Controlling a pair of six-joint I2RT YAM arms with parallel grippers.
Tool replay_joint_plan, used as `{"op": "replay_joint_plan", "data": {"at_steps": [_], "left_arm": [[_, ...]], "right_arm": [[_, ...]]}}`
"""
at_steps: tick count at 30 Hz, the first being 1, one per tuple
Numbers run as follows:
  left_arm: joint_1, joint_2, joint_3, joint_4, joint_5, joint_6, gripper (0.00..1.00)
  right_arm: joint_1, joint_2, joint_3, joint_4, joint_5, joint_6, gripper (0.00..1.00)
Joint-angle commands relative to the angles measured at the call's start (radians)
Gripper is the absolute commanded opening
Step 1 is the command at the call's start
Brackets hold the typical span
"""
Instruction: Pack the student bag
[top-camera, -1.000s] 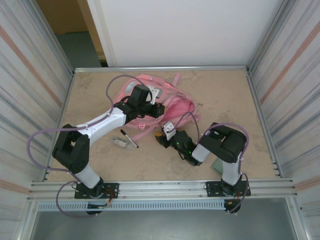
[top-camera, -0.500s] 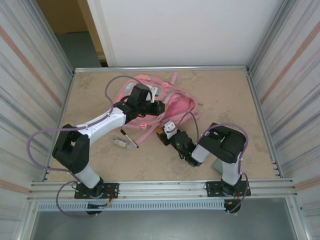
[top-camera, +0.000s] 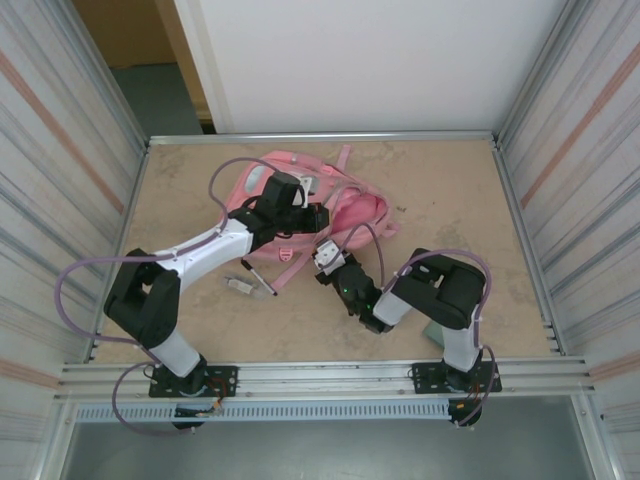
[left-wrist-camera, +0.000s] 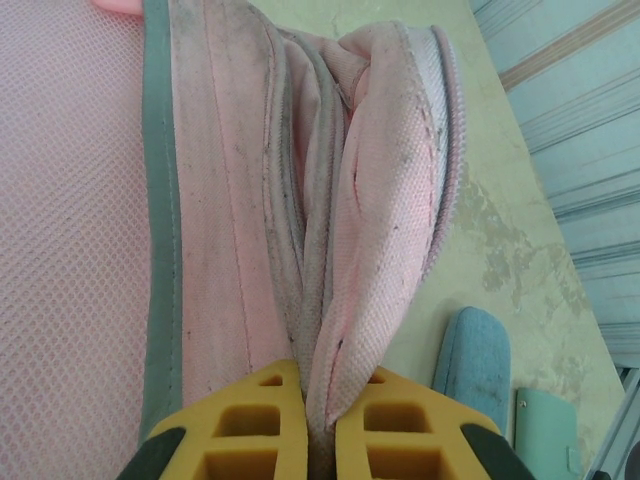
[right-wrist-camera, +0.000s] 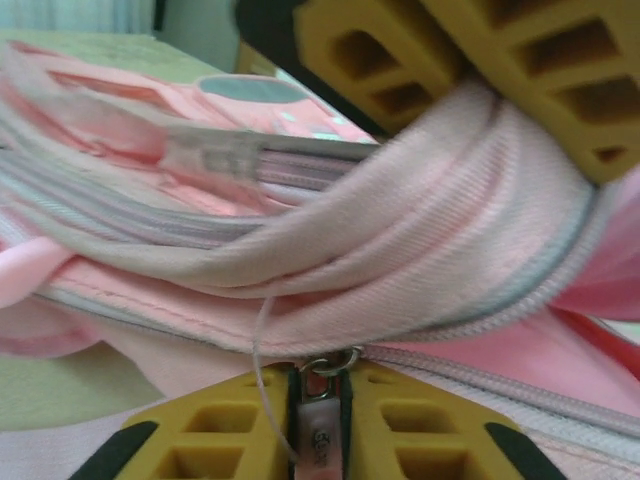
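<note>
1. Left tool (left-wrist-camera: 320, 405) was clamped narrow on a bunched fold of the student bag (left-wrist-camera: 220, 200), with its 2 yellow cut-out block fingers (left-wrist-camera: 260, 425) pressing the cloth from both sides.
2. Right tool (right-wrist-camera: 320, 385) was closed on a small metal zip pull (right-wrist-camera: 320, 435), which stood upright between its yellow fingers (right-wrist-camera: 220, 440). A thin loose thread hung just beside the pull.
3. The bag was soft pink cloth, with fine mesh on 1 panel, a grey-green binding strip, ribbed zip tape and dusty, soiled seams.
4. From above, the bag lay slumped near the middle of the bench (top-camera: 450, 200), one strap sprawled toward the far edge and another toward the near edge. Both tools met at its near right side.
5. A black pen (top-camera: 258, 277) and a small pale object (top-camera: 238, 285) lay close to the bag's near left edge.
6. A blue-grey pencil case (left-wrist-camera: 475, 365) with rounded ends and a flat green item (left-wrist-camera: 545, 430) lay on the bench beyond the gripped fold, apart from it.
7. Bare bench stretched to the right of the bag and along the far left.
8. The bench was mottled tan and framed by metal rails, with corrugated metal walls on both sides and a white panel behind.
</note>
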Motion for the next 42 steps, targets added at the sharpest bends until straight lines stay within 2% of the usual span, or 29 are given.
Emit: {"op": "replay_joint_plan", "data": {"at_steps": [1, 8, 12, 13, 16, 17, 22, 24, 28, 29, 31, 32, 33, 38, 41, 42], "left_arm": [[-0.008, -0.046, -0.020, -0.014, 0.000, -0.062, 0.00], [-0.006, -0.036, 0.004, -0.044, -0.041, 0.015, 0.00], [-0.001, -0.004, 0.023, -0.050, -0.016, 0.121, 0.03], [0.001, 0.004, 0.025, -0.050, 0.002, 0.161, 0.07], [0.007, 0.012, 0.005, -0.020, 0.045, 0.273, 0.37], [0.008, 0.013, -0.001, -0.015, 0.068, 0.319, 0.42], [0.013, -0.005, -0.031, -0.077, 0.115, 0.548, 0.52], [0.014, -0.035, -0.073, -0.076, 0.069, 0.627, 0.56], [0.006, -0.096, -0.167, -0.064, -0.055, 0.850, 0.74], [-0.002, -0.105, -0.187, -0.051, -0.082, 0.910, 0.75], [-0.022, -0.109, -0.230, -0.006, -0.120, 1.038, 0.87], [-0.033, -0.106, -0.240, 0.004, -0.133, 1.104, 0.89], [-0.045, -0.092, -0.250, 0.022, -0.160, 1.157, 0.97], [-0.069, 0.009, -0.234, 0.117, -0.325, 1.280, 0.94], [-0.071, 0.072, -0.223, 0.233, -0.451, 1.300, 0.83], [-0.071, 0.085, -0.221, 0.251, -0.461, 1.315, 0.79]], "right_arm": [[0.009, 0.019, 0.033, 0.051, 0.067, -0.020, 0.11], [0.029, 0.033, -0.002, 0.049, 0.146, 0.023, 0.01], [0.017, -0.003, -0.045, 0.042, 0.154, 0.061, 0.00], [0.012, -0.014, -0.049, 0.022, 0.145, 0.069, 0.00], [-0.007, -0.052, -0.058, -0.043, 0.103, 0.092, 0.00], [-0.014, -0.064, -0.063, -0.058, 0.087, 0.110, 0.00], [-0.047, -0.105, -0.069, -0.124, -0.001, 0.178, 0.00], [-0.056, -0.128, -0.070, -0.154, -0.033, 0.189, 0.00], [-0.102, -0.202, -0.074, -0.278, -0.131, 0.297, 0.00], [-0.113, -0.218, -0.071, -0.308, -0.150, 0.325, 0.00], [-0.133, -0.250, -0.067, -0.371, -0.183, 0.383, 0.00], [-0.135, -0.264, -0.068, -0.397, -0.187, 0.410, 0.00], [-0.135, -0.275, -0.066, -0.426, -0.191, 0.437, 0.00], [-0.152, -0.301, -0.071, -0.503, -0.231, 0.536, 0.00], [-0.155, -0.313, -0.063, -0.548, -0.266, 0.560, 0.00], [-0.159, -0.315, -0.057, -0.569, -0.282, 0.563, 0.00]]}}
